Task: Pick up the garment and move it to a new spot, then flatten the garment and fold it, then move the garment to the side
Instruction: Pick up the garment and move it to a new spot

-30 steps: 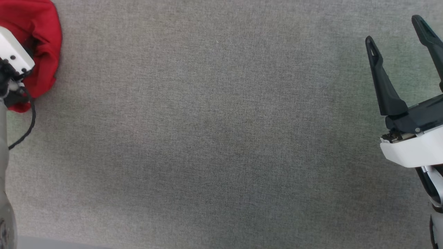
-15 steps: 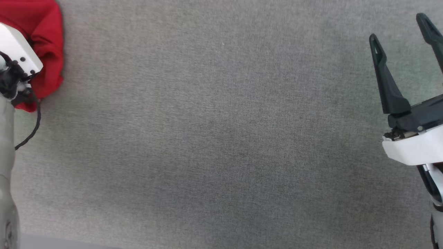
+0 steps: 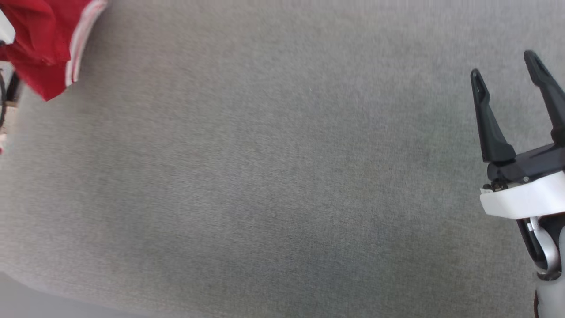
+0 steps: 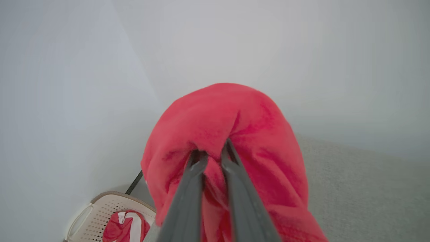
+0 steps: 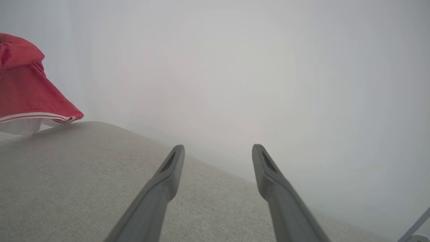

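Here the left gripper is pinched tight on a bunch of the garment, with red cloth bulging over and around its fingertips. In the head view the garment sits at the far left of the grey counter, striped trim showing along one edge. The right gripper is at the right, well apart from it, its jaws spread wide and empty. Beneath the left gripper, a pale perforated basket holds another red-and-white cloth.
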